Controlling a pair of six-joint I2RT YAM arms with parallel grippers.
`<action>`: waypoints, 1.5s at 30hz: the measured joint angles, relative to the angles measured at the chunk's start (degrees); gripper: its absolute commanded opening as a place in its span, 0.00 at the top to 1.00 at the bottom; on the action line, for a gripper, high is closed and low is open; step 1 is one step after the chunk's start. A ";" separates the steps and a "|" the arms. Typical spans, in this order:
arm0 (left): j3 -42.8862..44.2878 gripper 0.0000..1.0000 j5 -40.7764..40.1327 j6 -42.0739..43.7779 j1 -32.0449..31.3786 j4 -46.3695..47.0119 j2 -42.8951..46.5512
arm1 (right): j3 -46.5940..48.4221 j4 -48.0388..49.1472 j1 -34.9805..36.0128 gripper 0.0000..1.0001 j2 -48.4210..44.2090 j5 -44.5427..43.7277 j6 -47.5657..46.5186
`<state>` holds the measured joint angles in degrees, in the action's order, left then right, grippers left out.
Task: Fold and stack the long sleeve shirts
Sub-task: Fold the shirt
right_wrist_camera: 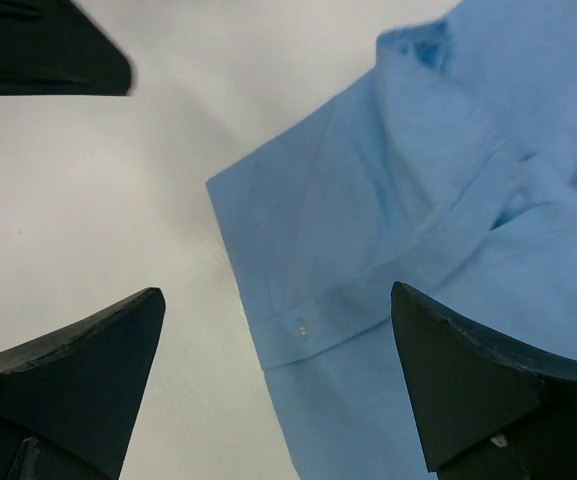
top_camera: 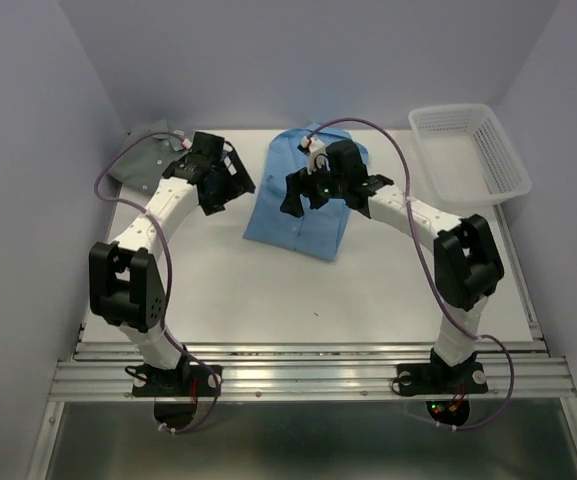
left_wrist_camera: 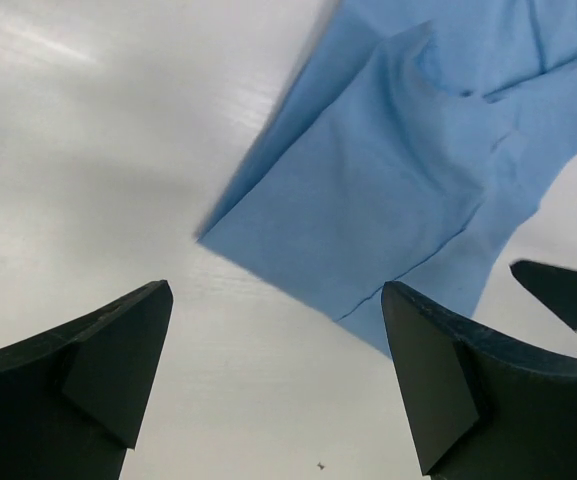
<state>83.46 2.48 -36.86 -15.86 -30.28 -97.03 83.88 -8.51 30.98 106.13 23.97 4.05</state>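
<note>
A light sky-blue shirt [top_camera: 290, 210] lies folded at the middle back of the table. It also shows in the left wrist view [left_wrist_camera: 408, 190] and the right wrist view [right_wrist_camera: 418, 230], where the button front with a small button runs to its edge. A grey-green shirt [top_camera: 146, 160] lies folded at the back left, partly behind my left arm. My left gripper [top_camera: 230, 188] is open and empty, above bare table just left of the blue shirt. My right gripper [top_camera: 304, 196] is open and empty, above the blue shirt's middle. No darker blue shirt is in view.
A white mesh basket [top_camera: 468, 152] stands at the back right corner. Pale walls close in the table on the left, back and right. A metal rail [top_camera: 308, 372] runs along the near edge by the arm bases.
</note>
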 measured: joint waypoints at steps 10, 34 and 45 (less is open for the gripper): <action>-25.18 0.01 4.76 -5.33 0.39 7.78 9.57 | 11.30 -0.94 -1.40 0.00 20.72 1.03 5.44; -28.63 0.13 13.60 -24.48 -14.56 35.21 -4.52 | -21.68 33.24 -3.65 0.00 8.57 -1.01 40.17; -29.77 0.12 10.73 -29.88 -20.92 31.45 -2.89 | -24.50 30.56 -3.58 0.00 4.98 -15.19 55.01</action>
<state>53.69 13.21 -66.74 -36.77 1.17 -99.92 59.37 22.04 27.40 111.11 8.78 59.07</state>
